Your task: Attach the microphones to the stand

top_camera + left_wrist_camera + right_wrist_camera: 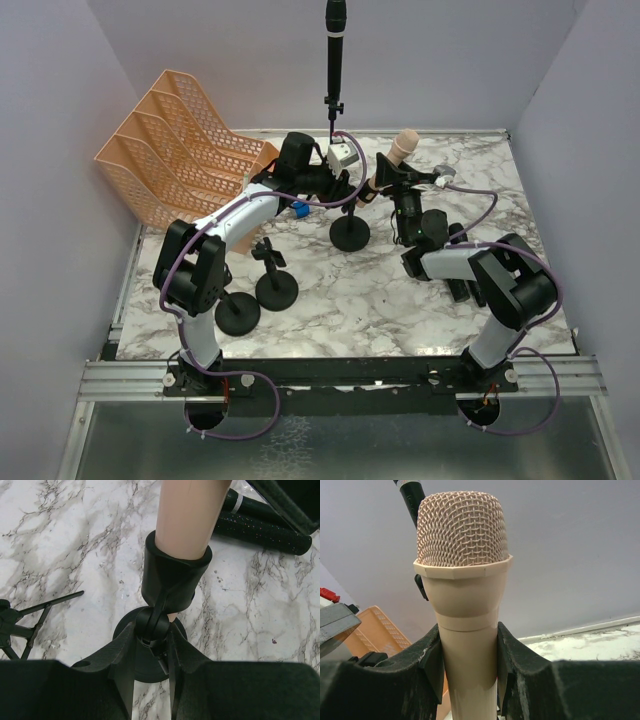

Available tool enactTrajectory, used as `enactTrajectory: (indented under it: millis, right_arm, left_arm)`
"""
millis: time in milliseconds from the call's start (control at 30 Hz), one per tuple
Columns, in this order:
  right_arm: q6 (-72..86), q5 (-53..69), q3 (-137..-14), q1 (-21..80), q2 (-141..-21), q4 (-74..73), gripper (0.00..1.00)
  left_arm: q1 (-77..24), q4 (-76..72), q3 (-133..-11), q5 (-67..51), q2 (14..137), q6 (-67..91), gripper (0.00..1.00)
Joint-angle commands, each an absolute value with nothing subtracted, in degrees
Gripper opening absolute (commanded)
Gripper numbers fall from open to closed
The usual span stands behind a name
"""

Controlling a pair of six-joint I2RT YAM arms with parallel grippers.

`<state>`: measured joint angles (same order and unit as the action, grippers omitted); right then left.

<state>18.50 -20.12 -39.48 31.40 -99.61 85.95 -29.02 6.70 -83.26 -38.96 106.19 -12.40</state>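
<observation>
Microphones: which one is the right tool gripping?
The pale pink microphone, gripped by the right tool above its stand clip; the upright black microphone and black ones lying down are not held.

Left wrist view: pink microphone (pixel 187 515) handle and black microphones (pixel 260 530) partly off-frame

Plain pale lilac walls (pixel 450 60) at top, left and right; white grey-veined marble-patterned tabletop (pixel 350 290) at centre; orange plastic mesh file rack (pixel 175 140), upper left; silver metal rail (pixel 120 378) along bottom.
</observation>
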Motion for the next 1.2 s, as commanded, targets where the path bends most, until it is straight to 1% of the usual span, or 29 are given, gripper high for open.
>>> enactTrajectory:
  millis: [0, 100, 467, 633, 667, 733, 800, 967, 1067, 1167]
  right_arm:
    - [18.37, -11.19, -34.65, 37.00, -108.30, 59.36, 0.00]
    - [17.54, -11.40, -34.97, 37.00, -107.97, 58.93, 0.01]
    - [7.57, -14.07, -35.91, 37.02, -103.85, 54.93, 0.01]
    - [12.54, -12.91, -36.68, 37.00, -99.42, 51.49, 0.01]
    - [14.41, -12.92, -37.18, 37.05, -98.29, 50.07, 0.05]
    - [17.91, -13.07, -38.02, 37.00, -96.02, 47.91, 0.16]
    - [21.67, -14.44, -39.37, 37.00, -93.31, 43.81, 0.29]
    - [26.09, -18.82, -41.44, 37.00, -86.05, 35.08, 0.52]
    - [23.87, -19.12, -41.42, 37.00, -82.06, 32.11, 0.61]
    - [22.58, -19.47, -40.50, 37.00, -77.62, 29.01, 0.66]
  left_arm:
    - [-30.23, 6.08, -81.63, -36.55, 107.84, -12.21, 0.00]
    - [-30.23, 6.08, -81.82, -38.43, 107.61, -11.93, 0.00]
    - [-30.23, 6.99, -81.87, -37.16, 107.88, -12.70, 0.00]
    - [-30.23, 7.03, -81.78, -37.26, 107.77, -12.44, 0.00]
    - [-30.23, 7.03, -81.74, -37.19, 107.75, -12.33, 0.00]
    - [-30.23, 7.09, -81.72, -36.70, 107.62, -11.99, 0.00]
    - [-30.23, 7.12, -81.82, -36.10, 107.45, -11.66, 0.00]
    - [-30.23, 8.14, -82.10, -35.31, 106.48, -12.39, 0.00]
    - [-30.15, 11.83, -84.94, -34.83, 106.41, -14.28, 0.07]
    - [-29.98, 13.13, -86.66, -34.72, 105.99, -14.98, 0.22]
